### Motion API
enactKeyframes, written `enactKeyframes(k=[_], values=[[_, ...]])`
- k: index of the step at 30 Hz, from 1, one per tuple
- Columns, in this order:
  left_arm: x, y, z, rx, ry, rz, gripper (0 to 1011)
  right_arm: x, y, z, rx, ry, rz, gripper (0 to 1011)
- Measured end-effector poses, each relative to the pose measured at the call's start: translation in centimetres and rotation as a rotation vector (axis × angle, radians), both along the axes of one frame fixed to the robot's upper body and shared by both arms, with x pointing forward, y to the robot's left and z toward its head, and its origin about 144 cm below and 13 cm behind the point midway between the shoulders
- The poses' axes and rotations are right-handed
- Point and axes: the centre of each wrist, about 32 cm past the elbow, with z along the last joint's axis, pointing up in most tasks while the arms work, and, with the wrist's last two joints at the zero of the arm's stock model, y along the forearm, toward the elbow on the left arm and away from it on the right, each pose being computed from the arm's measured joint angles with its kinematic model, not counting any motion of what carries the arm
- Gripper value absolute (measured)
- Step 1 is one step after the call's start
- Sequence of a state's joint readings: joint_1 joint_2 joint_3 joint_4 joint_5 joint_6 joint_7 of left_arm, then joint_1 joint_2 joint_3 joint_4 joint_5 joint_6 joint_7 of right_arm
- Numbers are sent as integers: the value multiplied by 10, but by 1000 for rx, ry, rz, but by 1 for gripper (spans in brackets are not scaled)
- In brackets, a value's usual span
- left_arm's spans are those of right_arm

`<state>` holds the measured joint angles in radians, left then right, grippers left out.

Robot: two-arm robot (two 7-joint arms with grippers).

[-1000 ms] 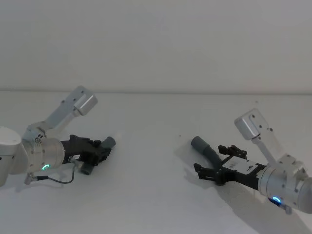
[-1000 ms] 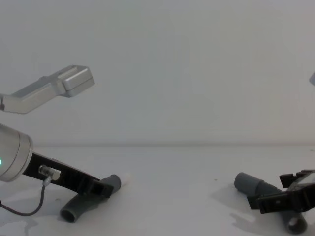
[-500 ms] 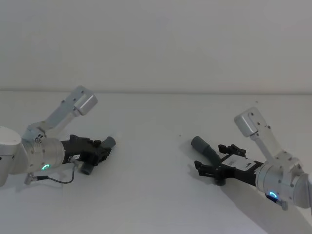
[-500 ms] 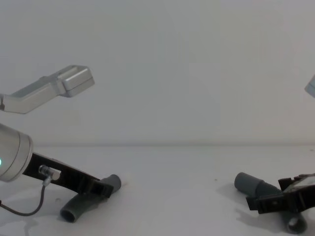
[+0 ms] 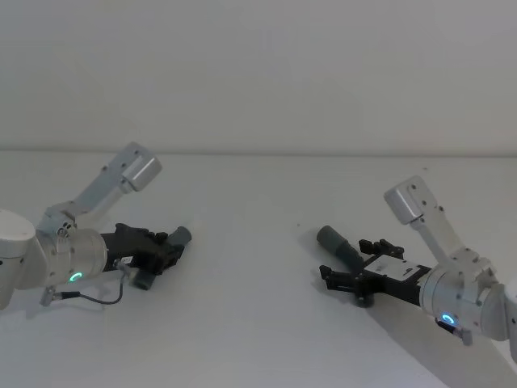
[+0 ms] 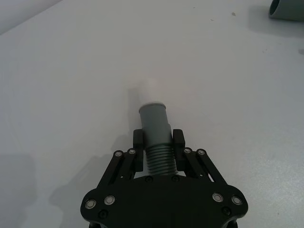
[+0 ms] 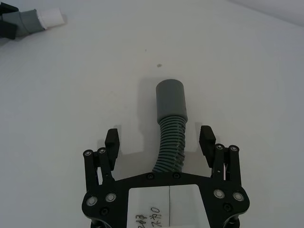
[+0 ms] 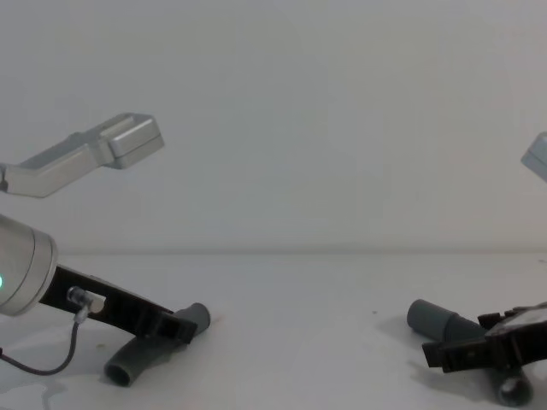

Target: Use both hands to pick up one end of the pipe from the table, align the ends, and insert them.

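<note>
While left gripper (image 6: 157, 140) pinches one pipe (image 6: 155, 118), right gripper (image 7: 159, 137) straddles another pipe (image 7: 170, 102).

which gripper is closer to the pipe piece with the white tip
Left. The left gripper is shut on the white-tipped piece behind its cuff; the right gripper sits across the table, open around the other piece.
</note>
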<state>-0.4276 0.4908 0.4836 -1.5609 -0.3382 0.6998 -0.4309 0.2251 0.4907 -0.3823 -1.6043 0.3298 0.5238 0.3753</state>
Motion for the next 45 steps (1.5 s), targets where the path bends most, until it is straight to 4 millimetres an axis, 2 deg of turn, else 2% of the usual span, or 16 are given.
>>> enactKeyframes(k=[6,12,15,17,18,21,22,32,45], values=[[0,0,0,0,0,0,354,1,1,0,1,8,-1,999],[0,0,0,0,0,0,354,2,1,-1,1,11,-2,894],[0,0,0,0,0,0,354,2,1,-1,1,12,-3,795],[0,0,0,0,0,0,354,2,1,-1,1,12,-3,766],[0,0,0,0,0,0,354,2,1,-1,1,12,-3,702],[0,0,0,0,0,0,354,3,1,-1,1,13,-4,642],[0,0,0,0,0,0,354,3,1,-1,1,13,-4,580],[0,0,0,0,0,0,354,3,2,-1,1,15,-5,278],[0,0,0,0,0,0,354,3,2,-1,0,16,-5,274]])
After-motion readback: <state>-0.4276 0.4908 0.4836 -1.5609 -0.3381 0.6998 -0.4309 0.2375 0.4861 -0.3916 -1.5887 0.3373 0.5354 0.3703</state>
